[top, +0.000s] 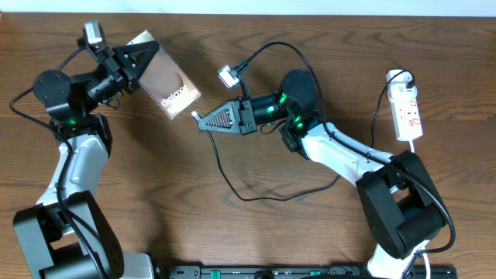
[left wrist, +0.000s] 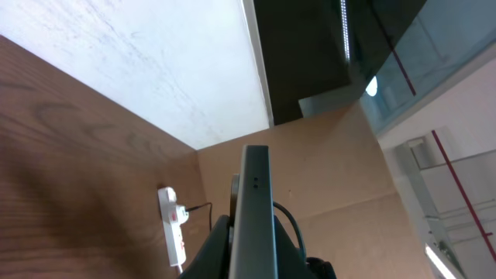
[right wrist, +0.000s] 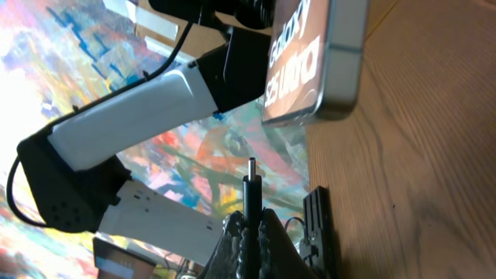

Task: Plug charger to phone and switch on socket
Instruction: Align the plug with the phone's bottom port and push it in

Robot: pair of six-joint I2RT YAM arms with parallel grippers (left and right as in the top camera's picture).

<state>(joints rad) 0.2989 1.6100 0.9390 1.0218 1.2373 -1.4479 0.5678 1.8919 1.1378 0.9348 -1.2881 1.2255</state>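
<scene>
Overhead, the left gripper (top: pixel 138 56) is closed on the far left end of the phone (top: pixel 167 80) and holds it above the table (top: pixel 232 248), in the far left part of the scene. The phone's screen faces up and its free end points to the right and a little near. White lettering is on the screen.

The right gripper (top: pixel 203 122) is closed on the charger (top: pixel 267 198), just behind the small plug tip. This tip points left, at the free end of the phone. It is very close to the phone's corner, but it is not inside the phone. Behind the gripper the thin black cable runs near and then bends to the right in a loose curve on the wood.

The right wrist view shows the plug tip (right wrist: pixel 251 182) standing out between the two closed fingers, with the bottom edge of the phone (right wrist: pixel 310 54) beyond it and a gap between them.

The socket (top: pixel 407 112) lies at the far right of the table, well apart from both grippers. I cannot tell how its switch stands. In the left wrist view the phone (left wrist: pixel 256 209) is seen edge-on, and the socket (left wrist: pixel 174 232) lies beyond it.
</scene>
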